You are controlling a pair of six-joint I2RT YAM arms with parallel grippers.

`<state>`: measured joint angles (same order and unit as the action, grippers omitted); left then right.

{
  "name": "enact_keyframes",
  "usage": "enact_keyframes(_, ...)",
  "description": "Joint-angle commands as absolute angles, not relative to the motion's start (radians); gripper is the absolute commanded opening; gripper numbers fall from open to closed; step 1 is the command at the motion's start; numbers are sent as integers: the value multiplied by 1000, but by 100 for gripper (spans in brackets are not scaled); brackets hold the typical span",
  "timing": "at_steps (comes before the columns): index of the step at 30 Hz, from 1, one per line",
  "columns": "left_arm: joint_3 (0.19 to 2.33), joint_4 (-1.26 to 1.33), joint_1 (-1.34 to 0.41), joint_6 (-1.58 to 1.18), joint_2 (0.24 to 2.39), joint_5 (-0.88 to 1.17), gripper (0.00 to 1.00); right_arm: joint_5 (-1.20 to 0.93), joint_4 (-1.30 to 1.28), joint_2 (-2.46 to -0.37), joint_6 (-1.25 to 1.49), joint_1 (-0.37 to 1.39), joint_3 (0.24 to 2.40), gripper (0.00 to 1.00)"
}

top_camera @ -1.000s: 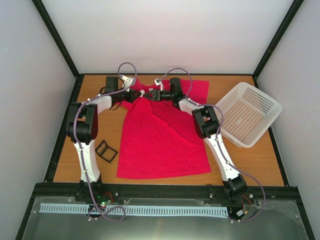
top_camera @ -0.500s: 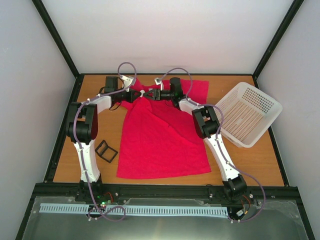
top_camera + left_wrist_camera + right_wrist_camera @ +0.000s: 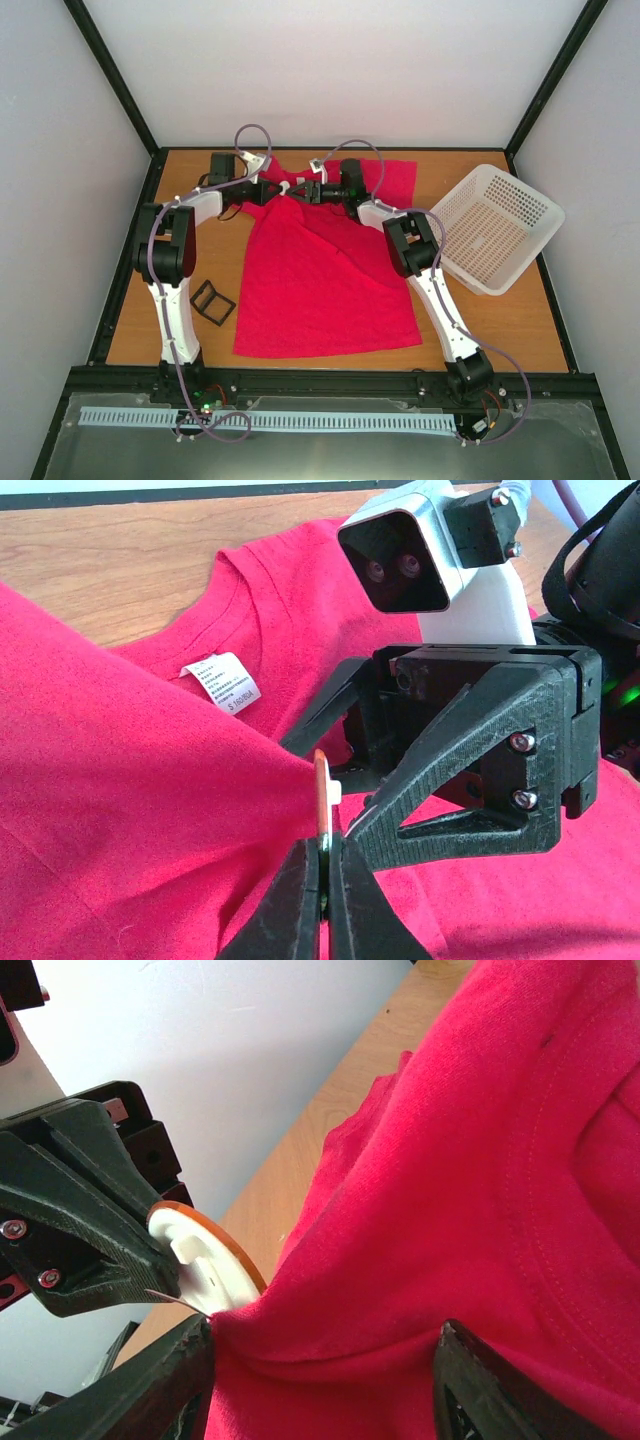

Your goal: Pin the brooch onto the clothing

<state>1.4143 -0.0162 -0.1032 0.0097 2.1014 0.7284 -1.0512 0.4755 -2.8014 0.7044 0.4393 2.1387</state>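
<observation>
The left gripper point(image 3: 325, 858) is clamped on the brooch point(image 3: 205, 1257), disc edge-up against a raised fold at the red T-shirt's point(image 3: 320, 285) neck end. The right gripper point(image 3: 320, 1385), jaws apart, straddles that fold directly opposite.

Wooden table point(image 3: 510, 325), seen from above, was enclosed by pale walls point(image 3: 330, 70) and a black frame point(image 3: 122, 265). A white perforated basket point(image 3: 497, 232) sat at the table's right edge, its open side up. A small black rectangular case point(image 3: 212, 302) lay near the left edge, well apart from the basket.
</observation>
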Motion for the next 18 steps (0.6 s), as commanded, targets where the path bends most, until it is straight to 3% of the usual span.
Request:
enact_keyframes(1,1457,-19,-97,5,2112,781,1,-1051,511,-2806,719,453,2128,59)
enact_keyframes(14,1443,-2,-97,4,2097,822,1,-1052,489,-2830,719,456,2175,60)
enact_keyframes(18,1406,30,-97,35,2075,862,1,-1076,476,-2864,731,456,2238,56)
